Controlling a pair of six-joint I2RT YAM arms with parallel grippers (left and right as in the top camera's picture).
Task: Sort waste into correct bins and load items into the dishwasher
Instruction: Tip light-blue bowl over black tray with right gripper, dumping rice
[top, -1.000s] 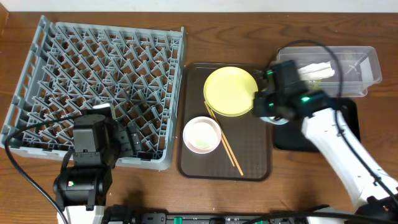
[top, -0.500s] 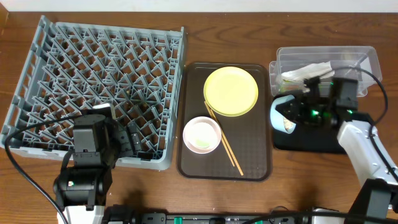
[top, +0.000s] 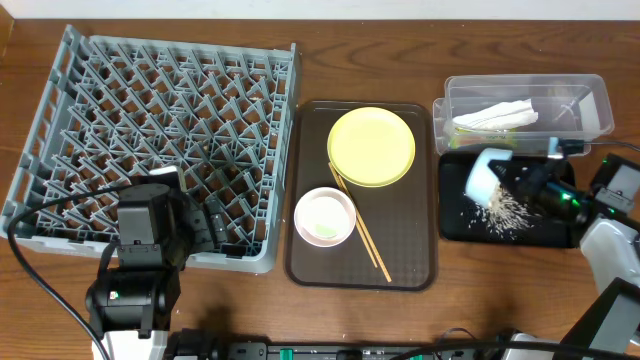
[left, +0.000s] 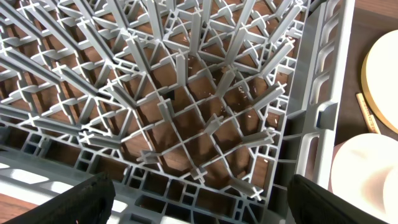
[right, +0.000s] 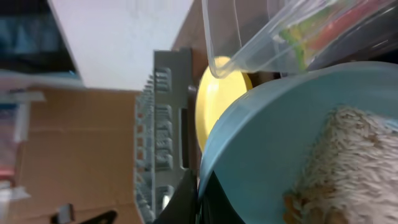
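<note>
A large grey dish rack (top: 160, 140) fills the left of a wooden table (top: 400, 50), its pegs bare. The left gripper (left: 205, 200) hovers over the rack's near right corner with its two fingers spread wide apart, holding nothing.

In the middle lies a dark brown serving tray (top: 420, 270). On it, a round pale-yellow plate (top: 371, 146) sits at the far end and a pinkish-white bowl (top: 325, 216) at the near left. A pair of wooden chopsticks (top: 365, 235) lies diagonally between and beside them.

On the right, a clear plastic tub (top: 590, 100) at the far side holds a crumpled white napkin (top: 497, 114) and a green-and-orange sachet (right: 311, 31). Just in front of it is a shallow black tray (top: 455, 225). The right gripper (right: 199, 193) is clamped on the rim of a light-blue bowl (top: 485, 175), which is tipped on its side over the black tray. Beige rice crumbs (top: 505, 210) lie scattered on the tray below the bowl's mouth, and more cling inside the bowl.
</note>
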